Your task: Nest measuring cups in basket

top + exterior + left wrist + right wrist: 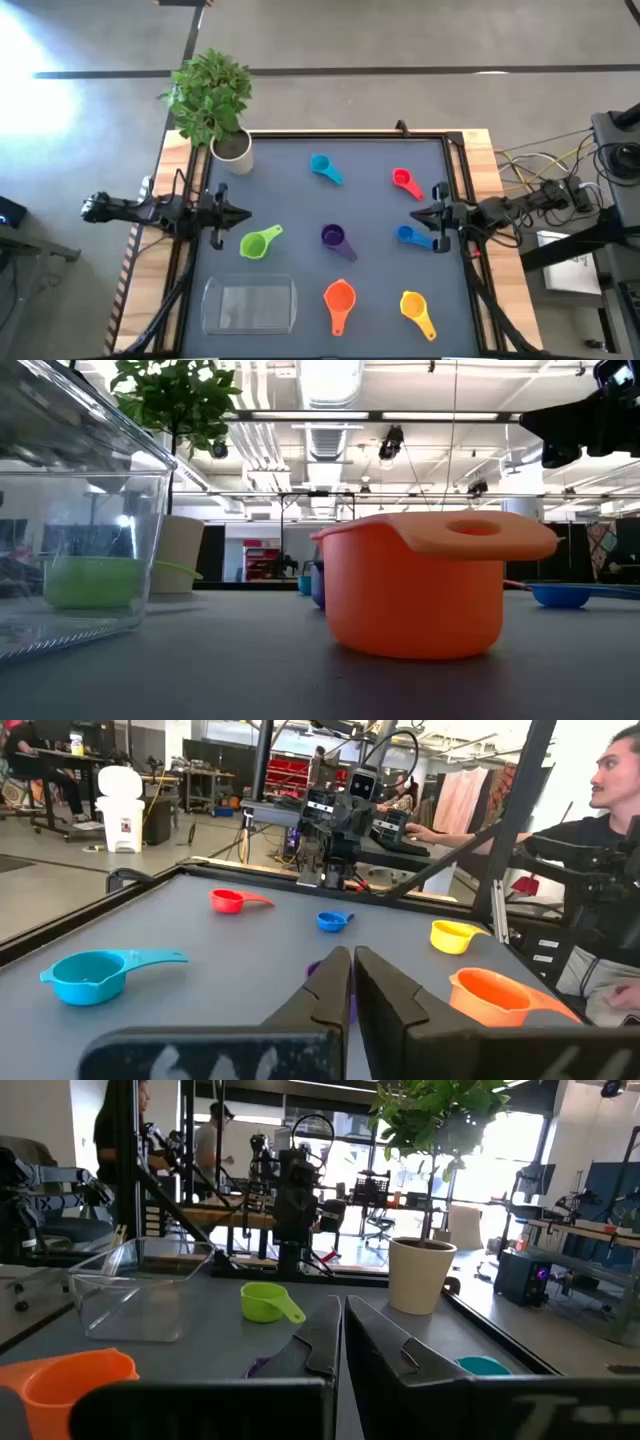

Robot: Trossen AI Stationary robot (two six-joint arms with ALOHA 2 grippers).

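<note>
Left tool (pixel 243 214) and right tool (pixel 415 214) hover closed and empty over the tabletop (pixel 360 170); cups lie scattered, basket (pixel 249 304) empty

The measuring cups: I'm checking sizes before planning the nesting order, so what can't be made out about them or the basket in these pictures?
- Purple cup: mostly hidden behind each arm's own shut fingers in both wrist views.
- Green cup: low view shows its bowl only through the clear basket wall, blurred.
- Basket: cut off by the low view's left edge.
- Orange cup: stands large in the low view, partly hiding some of the cups behind it.
- Size markings: too small in every view.
</note>
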